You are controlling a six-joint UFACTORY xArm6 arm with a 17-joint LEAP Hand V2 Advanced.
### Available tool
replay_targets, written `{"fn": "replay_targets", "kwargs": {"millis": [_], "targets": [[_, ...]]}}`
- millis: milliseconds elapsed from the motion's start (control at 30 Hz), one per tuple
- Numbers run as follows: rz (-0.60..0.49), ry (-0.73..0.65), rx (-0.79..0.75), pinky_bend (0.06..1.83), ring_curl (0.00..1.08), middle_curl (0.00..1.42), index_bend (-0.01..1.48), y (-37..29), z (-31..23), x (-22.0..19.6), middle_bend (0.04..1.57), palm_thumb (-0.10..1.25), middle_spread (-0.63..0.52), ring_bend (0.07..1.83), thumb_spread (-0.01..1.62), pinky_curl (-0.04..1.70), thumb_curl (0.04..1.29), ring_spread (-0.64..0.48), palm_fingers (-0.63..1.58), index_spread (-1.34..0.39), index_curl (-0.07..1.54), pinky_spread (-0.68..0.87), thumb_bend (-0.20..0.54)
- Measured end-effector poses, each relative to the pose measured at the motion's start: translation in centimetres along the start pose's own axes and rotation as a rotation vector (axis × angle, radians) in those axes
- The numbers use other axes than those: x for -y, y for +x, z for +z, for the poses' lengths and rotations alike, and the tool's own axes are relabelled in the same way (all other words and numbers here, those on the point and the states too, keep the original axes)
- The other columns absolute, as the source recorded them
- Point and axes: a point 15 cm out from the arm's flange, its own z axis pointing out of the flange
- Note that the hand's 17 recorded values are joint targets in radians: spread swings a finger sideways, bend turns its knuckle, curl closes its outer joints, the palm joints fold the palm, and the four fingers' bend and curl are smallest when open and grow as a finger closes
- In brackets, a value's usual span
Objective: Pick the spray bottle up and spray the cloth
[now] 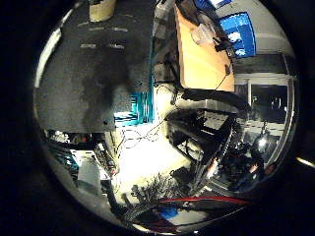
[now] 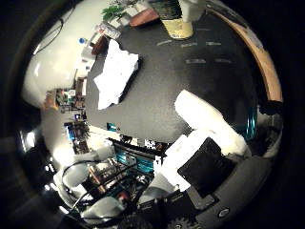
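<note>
A crumpled white cloth (image 2: 116,72) lies on the dark table mat (image 2: 181,81) in the right thumb side palm view. The spray bottle (image 2: 177,21), pale yellow at its base, stands upright at the mat's far end, away from the cloth. It also shows in the right little finger side palm view (image 1: 101,10), at the mat's (image 1: 94,79) far end. My right hand (image 2: 205,138) hangs above the mat's near edge, well away from cloth and bottle. Its white and black fingers look relaxed and touch nothing.
A wooden desk (image 1: 202,59) with a lit screen (image 1: 237,33) stands beside the table. A black office chair (image 1: 212,123) and floor clutter lie below. Small items (image 2: 122,13) sit near the bottle. Teal hardware (image 1: 138,104) is at the table edge.
</note>
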Motion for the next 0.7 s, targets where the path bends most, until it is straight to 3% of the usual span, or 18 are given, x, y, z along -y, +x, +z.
{"fn": "replay_targets", "kwargs": {"millis": [700], "targets": [[0.003,-0.005,0.001,0.19,0.24,0.32,0.20,0.26,0.21,-0.27,0.19,0.76,-0.02,0.20,1.25,0.22,0.33,0.10,0.43,-0.40,0.42,0.39,-0.014]]}}
